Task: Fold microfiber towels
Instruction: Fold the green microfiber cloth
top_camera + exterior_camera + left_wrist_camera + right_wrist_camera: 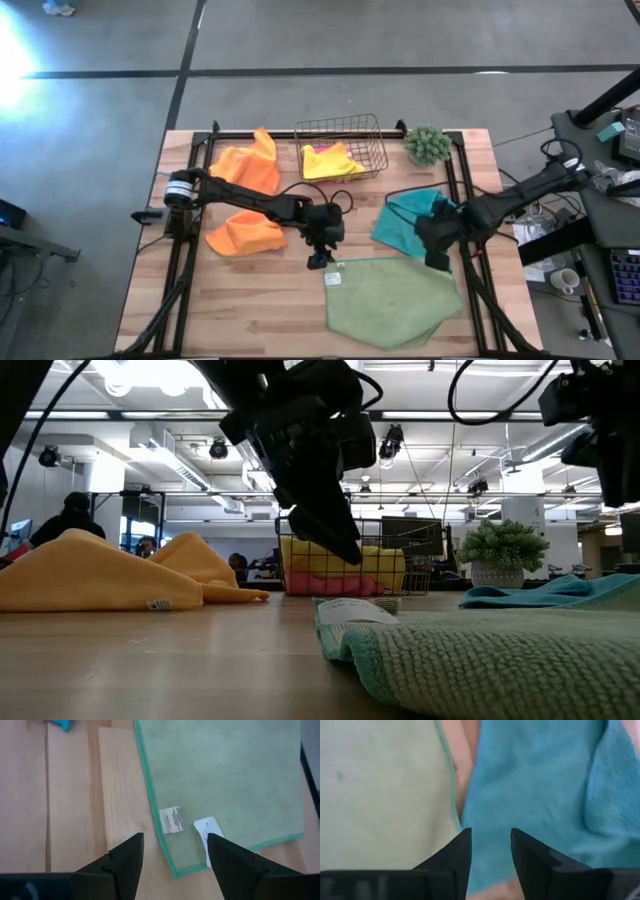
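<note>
The light green towel lies spread flat at the table's near right, with its white tag at the far left corner. My left gripper hovers open just above that corner, its fingers on either side of the towel's edge without touching. The teal towel lies crumpled just beyond the green one. My right gripper is open above the teal towel's near edge, beside the green towel's far edge. Two orange towels lie crumpled at the left.
A wire basket at the far middle holds the yellow towel and the pink towel. A small green fuzzy plant stands to its right. Black rails run along the table's sides. Bare wood shows at the near left.
</note>
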